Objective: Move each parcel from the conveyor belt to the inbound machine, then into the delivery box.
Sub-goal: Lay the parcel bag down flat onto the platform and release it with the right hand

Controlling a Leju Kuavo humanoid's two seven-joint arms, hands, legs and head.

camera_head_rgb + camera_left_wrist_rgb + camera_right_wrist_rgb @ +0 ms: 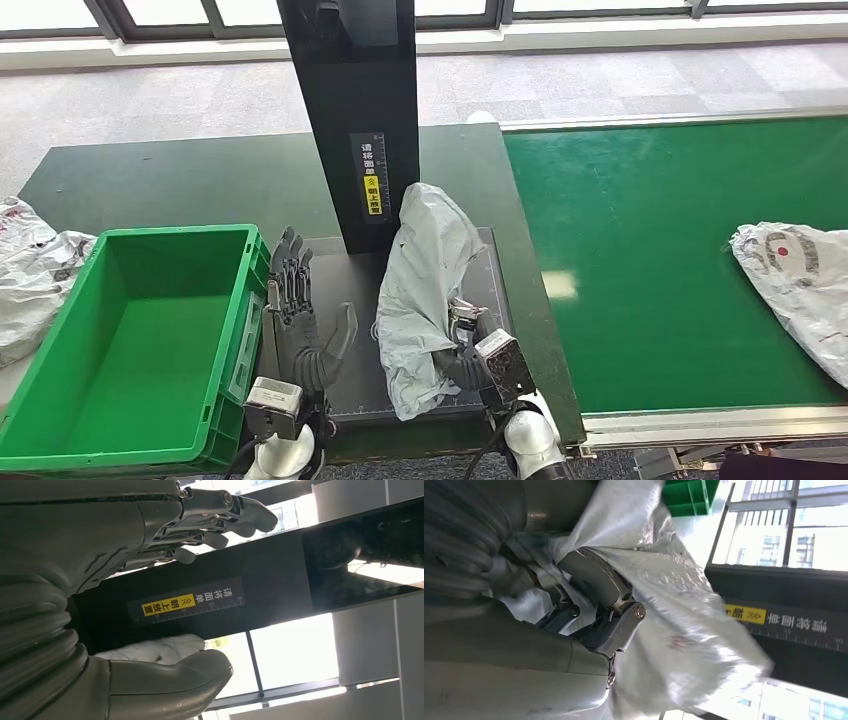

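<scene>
Right hand gripping grey poly-bag parcel at its lower edge, bag raised over inbound machine platform. Left hand just beside, fingers spread, holding nothing. Green delivery box beyond left hand. Second parcel well apart on conveyor belt. Judged light, limp, slippery film; best pinched on a bunched fold.

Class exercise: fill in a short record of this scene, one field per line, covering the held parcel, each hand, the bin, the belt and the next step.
Held parcel: grey bag, over the machine's black platform
Right hand: grips the bag
Left hand: empty, fingers spread, beside the bag
Green bin: nothing visible inside
Belt: one white parcel waiting
Likely next step: bag onto the platform
</scene>
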